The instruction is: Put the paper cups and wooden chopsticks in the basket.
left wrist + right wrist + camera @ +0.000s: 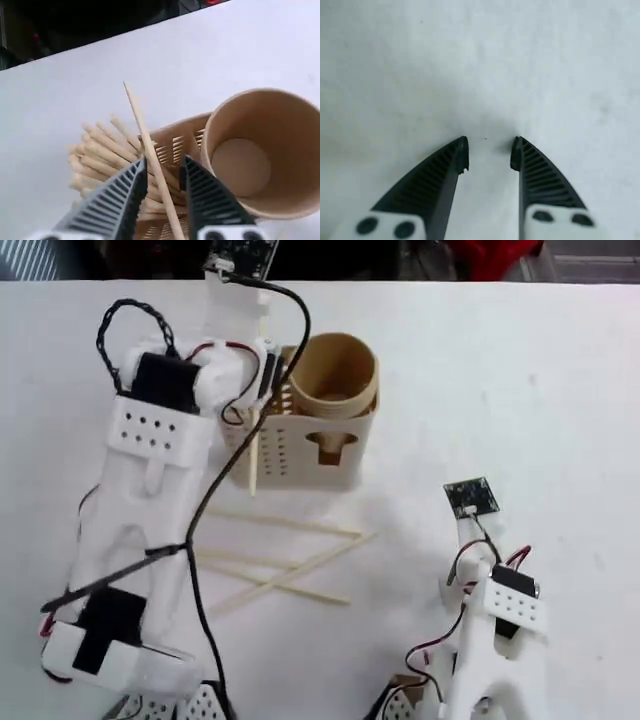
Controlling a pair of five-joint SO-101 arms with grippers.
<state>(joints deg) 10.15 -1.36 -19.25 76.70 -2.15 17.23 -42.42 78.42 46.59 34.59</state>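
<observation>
The basket [300, 455], beige with slotted walls, is standing on the white table [520, 370] toward its far side. 1 paper cup [335, 370] is sitting upright in the basket, mouth up. A bundle of chopsticks [100, 150] is filling the compartment beside it. Several loose chopsticks [280, 570] are lying crossed on the table just in front of the basket, between the 2 arms.

A black cable [215, 480] is running along the left arm [150, 470] and crossing in front of the basket's near corner.

The left gripper [164, 167] is hovering over the basket. Its jaws are standing slightly apart, the gap wider than the single chopstick [147, 135] passing between them and lying against 1 finger.

The right arm [495, 625] is sitting folded near the table's front edge. The right gripper [489, 150] is pointing down at bare table, jaws parted and holding nothing.
</observation>
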